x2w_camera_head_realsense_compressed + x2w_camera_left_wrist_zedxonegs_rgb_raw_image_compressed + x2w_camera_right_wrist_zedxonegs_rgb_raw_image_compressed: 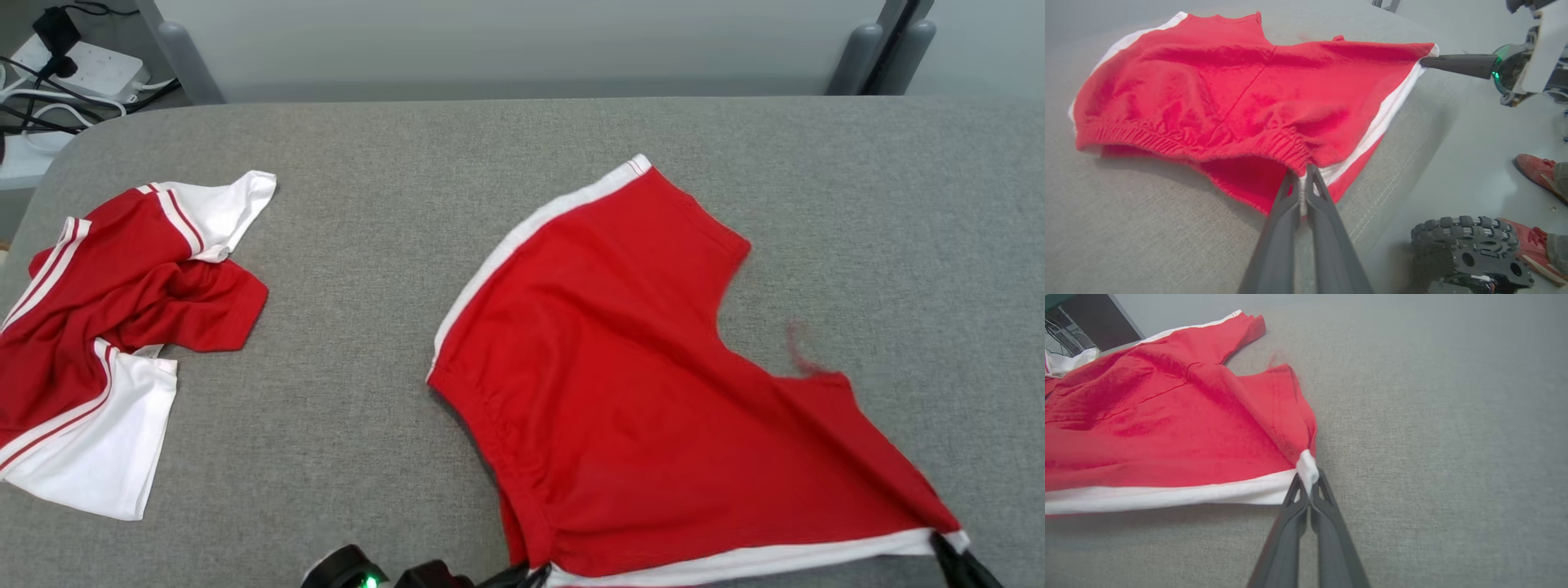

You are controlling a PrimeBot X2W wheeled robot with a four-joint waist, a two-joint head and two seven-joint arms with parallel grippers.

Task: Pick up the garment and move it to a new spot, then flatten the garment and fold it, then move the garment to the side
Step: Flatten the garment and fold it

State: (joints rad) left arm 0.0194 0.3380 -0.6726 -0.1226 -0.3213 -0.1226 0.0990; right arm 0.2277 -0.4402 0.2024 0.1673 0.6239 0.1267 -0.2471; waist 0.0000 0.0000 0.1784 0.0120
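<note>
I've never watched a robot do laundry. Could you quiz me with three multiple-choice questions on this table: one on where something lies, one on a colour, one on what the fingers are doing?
1. Where does the crumpled garment lie on the grey table?
A. at its left side, apart from the red shorts
B. piled on the red shorts
C. hanging off the far edge

2. What colour is the stripe down the shorts' side?
A. black
B. white
C. yellow

3. What are the left fingers and right fingers doing?
A. both spread open above the cloth
B. one shut, one open
C. both shut on an edge of the shorts

Answers: 1 A, bare grey surface separates the two in the head view; 2 B, a white band runs along the red edge; 3 C, each wrist view shows fabric pinched between closed fingers.
</note>
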